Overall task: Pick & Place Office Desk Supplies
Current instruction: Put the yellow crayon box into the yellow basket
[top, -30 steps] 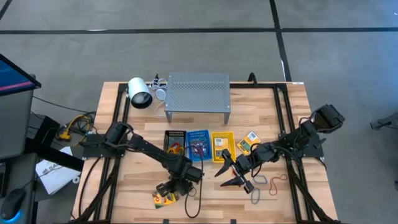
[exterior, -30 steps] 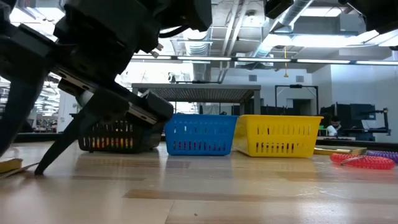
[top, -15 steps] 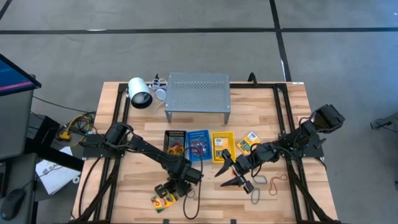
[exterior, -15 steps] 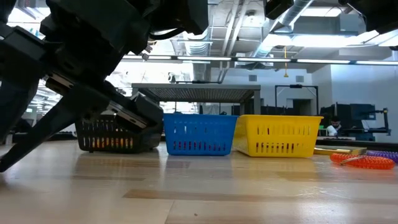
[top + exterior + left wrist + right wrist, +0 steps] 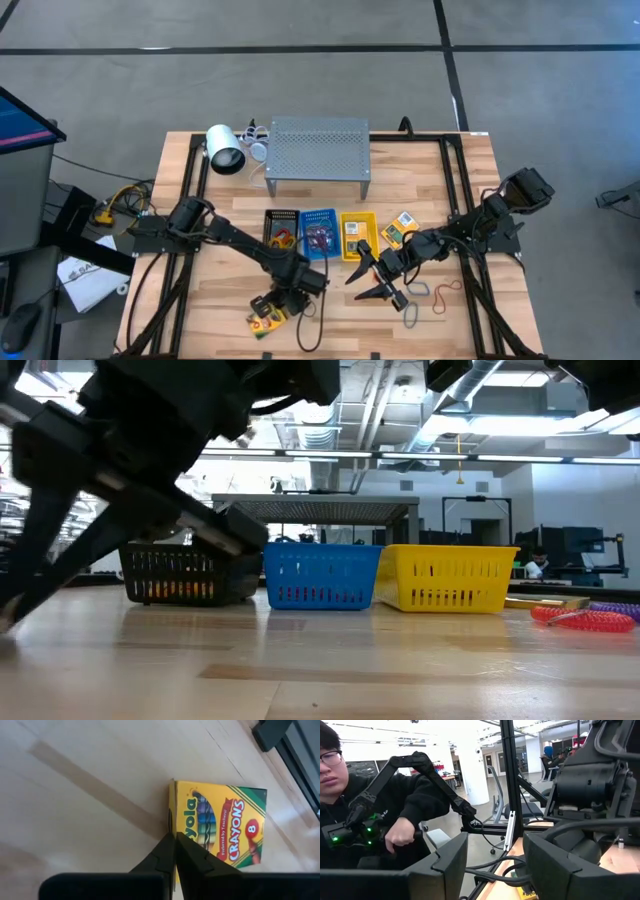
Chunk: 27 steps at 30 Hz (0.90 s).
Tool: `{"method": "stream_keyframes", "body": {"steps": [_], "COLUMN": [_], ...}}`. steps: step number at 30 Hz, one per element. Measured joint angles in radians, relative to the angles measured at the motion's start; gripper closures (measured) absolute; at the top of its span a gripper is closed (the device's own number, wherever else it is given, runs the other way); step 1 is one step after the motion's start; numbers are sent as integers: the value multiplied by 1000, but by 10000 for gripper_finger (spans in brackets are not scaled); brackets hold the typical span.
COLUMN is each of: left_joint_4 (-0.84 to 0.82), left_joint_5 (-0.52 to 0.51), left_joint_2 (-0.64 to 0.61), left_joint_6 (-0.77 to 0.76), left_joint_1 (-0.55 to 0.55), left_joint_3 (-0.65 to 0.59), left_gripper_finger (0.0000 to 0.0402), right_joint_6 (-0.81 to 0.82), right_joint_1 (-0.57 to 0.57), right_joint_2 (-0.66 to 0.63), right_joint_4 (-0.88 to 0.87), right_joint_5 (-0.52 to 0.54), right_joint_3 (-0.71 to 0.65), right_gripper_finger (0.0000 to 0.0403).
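Left tool pressed together over a crayon box

The left tool (image 5: 173,851) has its fingers closed tip to tip with nothing between them, the crayon box (image 5: 220,827) lying flat on the wooden surface (image 5: 75,795) directly under the tips. The right tool (image 5: 378,282) stands spread, rubber bands (image 5: 432,293) just beside it.

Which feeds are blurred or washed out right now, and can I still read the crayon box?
Left wrist view: crayon box sharp, label readable, wood around it bright. Low view: the left arm is a blurred dark mass close to the lens, baskets behind stay crisp. Right wrist view: the right gripper's fingers are soft-focus, room windows glare.
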Motion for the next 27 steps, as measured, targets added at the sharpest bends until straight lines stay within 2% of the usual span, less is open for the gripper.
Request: {"method": "stream_keyframes", "body": {"steps": [5,11,16,21,27], "left_joint_4": [-51,-139,-209,-218,-212], "left_joint_5": [-62,-78,-167,-188,-293], "left_joint_2": [-7,-7,-7,-24,-101], "left_joint_6": [0,-24,-28,-35,-68], "left_joint_1": [5,13,10,11,14], "left_joint_3": [61,142,209,247,259], "left_gripper_finger": [399,397,399,397,397], "right_joint_6": [0,0,0,3,2], "right_joint_1": [0,0,0,-1,-17], "right_joint_2": [0,0,4,9,9], "right_joint_4": [0,0,-1,-60,-98], "right_joint_5": [0,3,19,65,81], "right_joint_3": [0,0,0,0,0], "right_gripper_finger": [217,217,217,217,217]}}
